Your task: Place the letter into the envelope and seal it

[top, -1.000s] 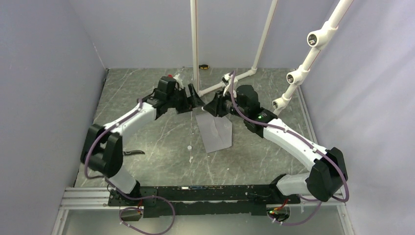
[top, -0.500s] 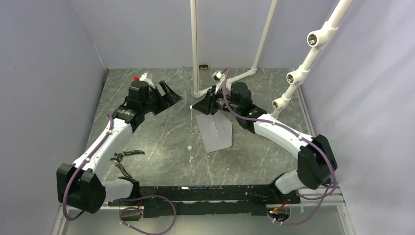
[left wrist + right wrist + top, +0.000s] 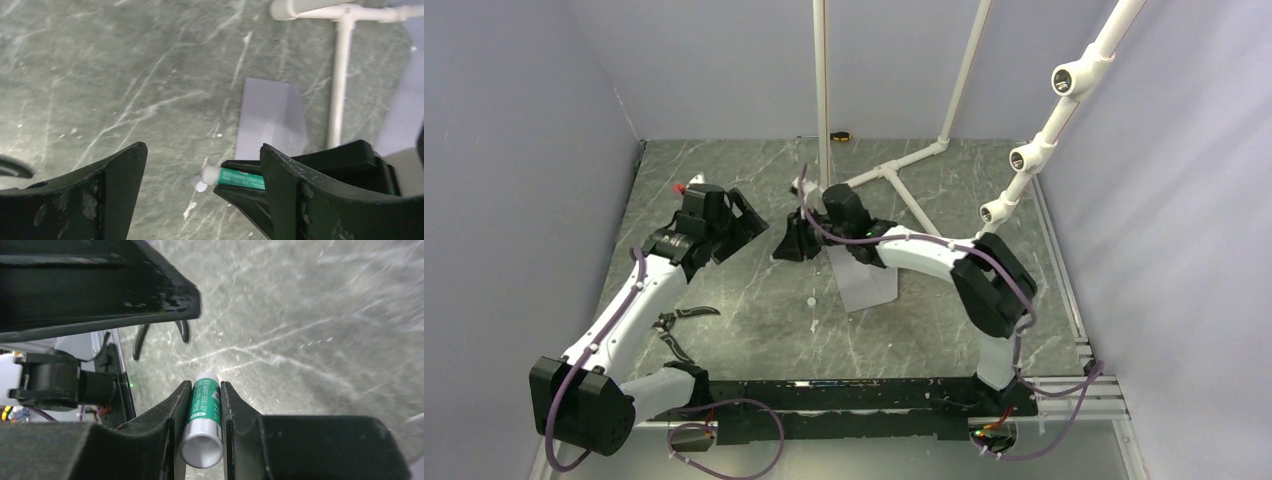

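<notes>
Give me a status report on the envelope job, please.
Left pincer open, empty. Right pincer shut on glue stick. Envelope lying flat, letter not seen. Right arm over its far end.

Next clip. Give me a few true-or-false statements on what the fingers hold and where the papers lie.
1. The right fingers grip a glue stick. True.
2. The left fingers hold the envelope. False: they are open and empty.
3. The envelope lies flat on the table. True.
4. The letter lies beside the envelope. False: no letter shows in any view.
</notes>
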{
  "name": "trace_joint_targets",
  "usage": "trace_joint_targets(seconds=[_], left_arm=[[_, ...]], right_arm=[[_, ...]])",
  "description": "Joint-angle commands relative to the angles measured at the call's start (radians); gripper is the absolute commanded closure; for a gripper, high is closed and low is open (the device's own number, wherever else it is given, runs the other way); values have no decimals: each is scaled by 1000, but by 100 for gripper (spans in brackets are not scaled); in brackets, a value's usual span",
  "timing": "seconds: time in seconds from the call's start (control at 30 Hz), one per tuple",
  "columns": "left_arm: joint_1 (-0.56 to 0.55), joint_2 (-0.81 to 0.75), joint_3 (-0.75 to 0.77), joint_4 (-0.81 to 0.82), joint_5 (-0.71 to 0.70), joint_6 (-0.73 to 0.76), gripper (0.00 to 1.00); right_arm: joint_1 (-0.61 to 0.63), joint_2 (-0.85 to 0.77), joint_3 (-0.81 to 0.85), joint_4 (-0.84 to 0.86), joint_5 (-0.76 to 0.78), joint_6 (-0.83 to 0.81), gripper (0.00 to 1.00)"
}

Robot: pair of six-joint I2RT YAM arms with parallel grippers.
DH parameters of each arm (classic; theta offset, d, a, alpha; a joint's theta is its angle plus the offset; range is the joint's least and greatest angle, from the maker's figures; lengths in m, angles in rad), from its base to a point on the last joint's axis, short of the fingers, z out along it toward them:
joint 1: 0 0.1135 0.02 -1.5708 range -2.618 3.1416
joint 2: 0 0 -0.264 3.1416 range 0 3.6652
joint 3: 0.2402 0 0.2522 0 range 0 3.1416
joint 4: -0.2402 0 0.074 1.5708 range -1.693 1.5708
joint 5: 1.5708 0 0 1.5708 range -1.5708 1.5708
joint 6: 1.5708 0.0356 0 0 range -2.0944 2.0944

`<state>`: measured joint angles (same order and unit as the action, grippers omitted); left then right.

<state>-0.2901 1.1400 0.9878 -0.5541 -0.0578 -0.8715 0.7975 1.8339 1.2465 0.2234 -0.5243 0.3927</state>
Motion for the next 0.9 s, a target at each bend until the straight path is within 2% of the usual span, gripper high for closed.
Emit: trace_joint_targets(seconds=[0.0,0.23,0.4,0.53,0.73,0.87], left_arm=[[11,-48,-80,-80,-59,-63,14],[43,-67,-185,-80,11,-84,16],[52,-16,-229,-31,104,-64,16],[54,42,-257,17,169,-47,18],[58,159,-250,69,194,0,34],[58,238,-236,92,228,27,38]], right_arm=[[20,101,64,-19,-92,6,98],[20,189,61,-19,-239,65,92],[20,228,71,-77,-272,101,89],[20,249,89,-188,-253,101,86],[20,275,119,-350,-195,86,83],[20,274,142,-406,-164,85,73]])
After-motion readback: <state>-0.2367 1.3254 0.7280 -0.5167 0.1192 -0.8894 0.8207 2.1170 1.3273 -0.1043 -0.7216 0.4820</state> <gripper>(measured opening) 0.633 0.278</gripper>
